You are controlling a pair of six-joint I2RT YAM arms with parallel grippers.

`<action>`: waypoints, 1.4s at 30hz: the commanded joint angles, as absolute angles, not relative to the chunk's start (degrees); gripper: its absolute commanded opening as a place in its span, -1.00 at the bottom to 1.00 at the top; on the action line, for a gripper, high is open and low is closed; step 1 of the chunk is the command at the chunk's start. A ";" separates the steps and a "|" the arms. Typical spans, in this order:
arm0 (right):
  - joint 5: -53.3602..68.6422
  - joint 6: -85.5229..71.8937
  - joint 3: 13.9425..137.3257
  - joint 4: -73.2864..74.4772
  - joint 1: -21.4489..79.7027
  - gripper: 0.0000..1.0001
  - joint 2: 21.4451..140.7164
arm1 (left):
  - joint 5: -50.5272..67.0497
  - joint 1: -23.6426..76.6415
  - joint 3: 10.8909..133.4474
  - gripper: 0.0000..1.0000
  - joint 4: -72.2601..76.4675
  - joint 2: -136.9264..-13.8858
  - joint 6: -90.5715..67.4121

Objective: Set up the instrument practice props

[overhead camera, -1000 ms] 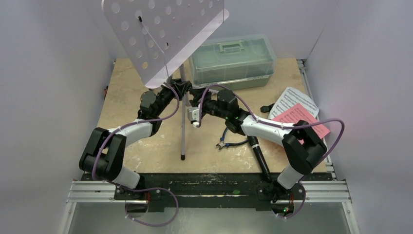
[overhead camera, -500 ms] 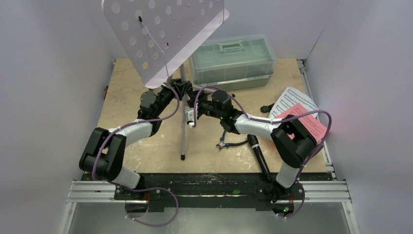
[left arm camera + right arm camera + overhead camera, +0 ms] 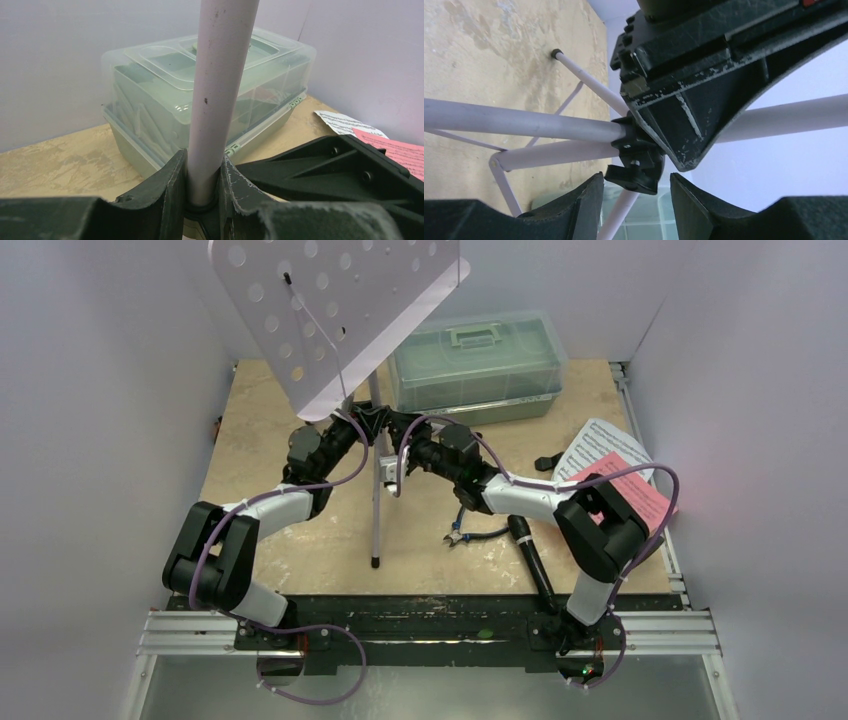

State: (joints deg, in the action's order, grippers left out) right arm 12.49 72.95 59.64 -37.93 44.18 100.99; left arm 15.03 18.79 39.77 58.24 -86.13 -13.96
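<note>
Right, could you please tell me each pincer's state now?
Left pincer: closed on the music stand pole.
Right pincer: open, by the stand's black knob.

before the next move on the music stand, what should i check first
1. Left jaws clamped on the stand pole: ok.
2. Black knob between the open right jaws, not yet gripped: ok.
3. Front foot down on the table: ok.
4. All three feet planted: cannot tell.
5. Music sheets up on the stand: not ok, lying on the table.
6. Microphone mounted: not ok, lying on the table.
</note>
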 commanded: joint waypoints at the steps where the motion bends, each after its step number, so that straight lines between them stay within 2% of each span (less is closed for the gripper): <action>1: 11.28 74.36 59.36 -41.95 43.74 0.08 101.36 | 13.79 18.37 40.52 -1.00 55.37 -85.43 -18.55; 13: 12.26 68.86 59.14 -44.66 43.81 -0.15 102.51 | 13.81 18.37 40.60 -1.00 55.37 -85.61 -18.68; 16: 11.16 65.56 59.63 -44.88 43.84 -0.39 102.44 | 13.81 18.37 40.61 -1.00 55.37 -85.61 -18.63; 19: 9.41 56.65 60.21 -46.36 43.83 -0.93 102.33 | 13.85 18.37 40.61 -1.00 55.37 -85.61 -18.76; 20: 9.44 54.25 60.33 -46.14 43.80 -1.00 102.16 | 13.90 18.37 40.68 -1.00 55.37 -85.53 -18.78; 23: 9.27 45.40 60.46 -45.59 43.81 -0.98 101.58 | 14.03 18.37 40.65 -1.00 55.45 -85.53 -18.95; 26: 9.88 32.90 61.17 -44.69 43.85 -0.91 101.11 | 14.08 18.37 40.61 -1.00 55.52 -85.53 -19.07; 29: 10.78 16.13 61.63 -46.23 43.83 -0.94 100.43 | 14.10 18.33 40.62 -1.00 55.59 -85.52 -19.24; 34: 0.96 -24.40 62.63 -43.89 43.48 -1.00 99.08 | 14.33 18.35 40.70 -1.00 55.81 -85.52 -19.58; 39: 0.55 -55.78 60.10 -45.37 42.38 -1.00 99.40 | 14.61 18.31 40.61 -1.00 56.01 -85.56 -20.43; 42: 4.60 -76.16 57.89 -52.87 40.65 -1.00 101.57 | 14.73 18.36 40.44 -1.00 56.38 -85.52 -20.74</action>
